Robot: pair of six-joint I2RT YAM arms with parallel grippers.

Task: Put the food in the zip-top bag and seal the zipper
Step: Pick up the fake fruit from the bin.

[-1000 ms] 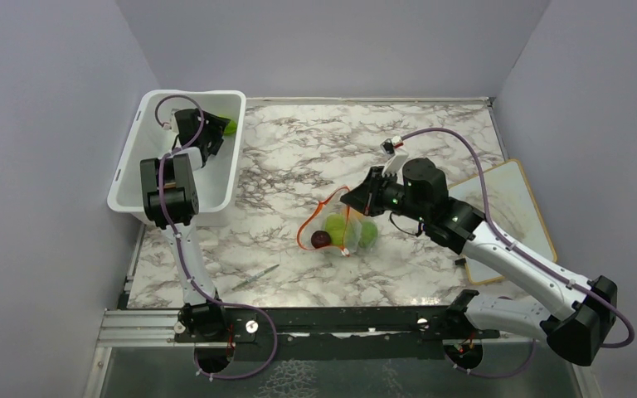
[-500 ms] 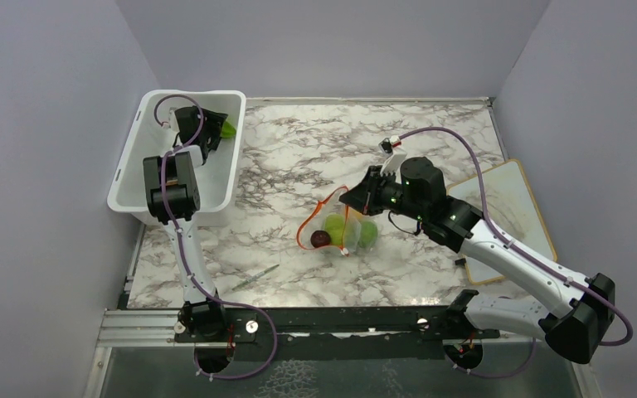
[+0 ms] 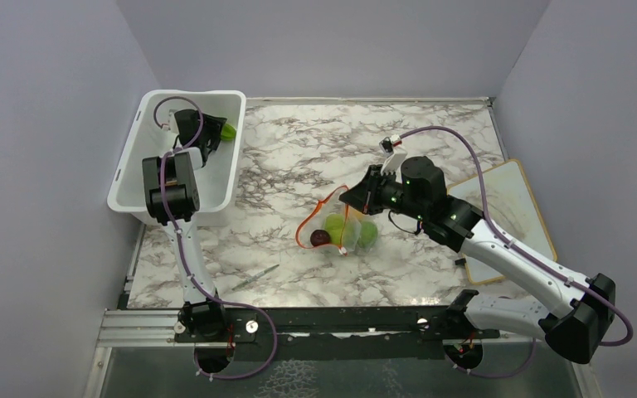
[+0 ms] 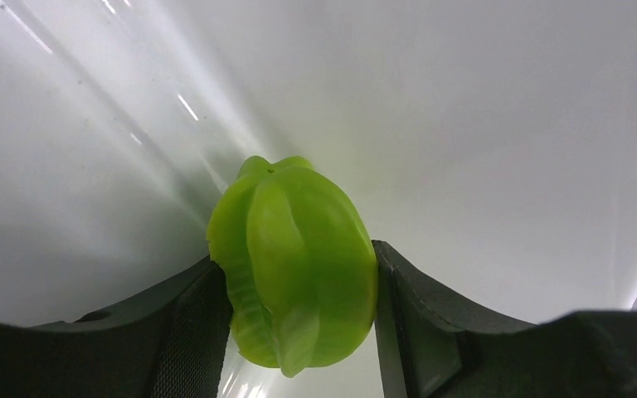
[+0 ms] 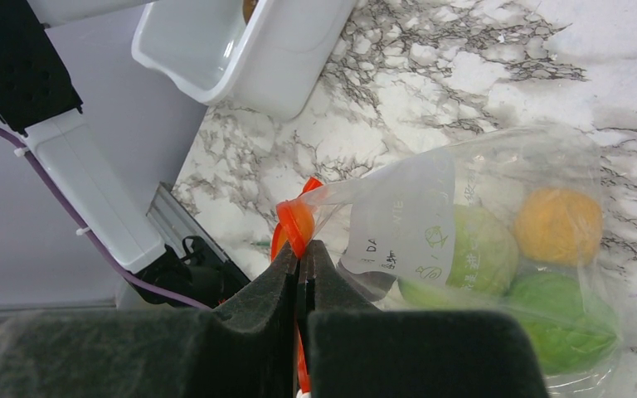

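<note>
- We see the white tub at the far left of the marble table, and the left gripper reaches down inside it.
- In the left wrist view its two dark fingers pinch a ribbed, light green fruit from both sides, with the tub's white wall behind. From above, that fruit sits near the tub's right wall.
- The zip-top bag lies near the middle of the table, well apart from the tub, with its mouth towards the left.
- Inside the bag, the overhead view shows a dark red piece near the mouth and two green round pieces beside it.
- The right wrist view shows a pale green ball behind the white label patch, an orange piece and a darker green one, all within the clear plastic.
- The right gripper is pressed together on the zipper at the upper corner of the bag's mouth, and the orange-red strip bunches just above the fingertips. From above, the strip loops open to the left.
- The mouth is therefore not sealed.
- A pale board lies at the right edge, partly under the right arm.
</note>
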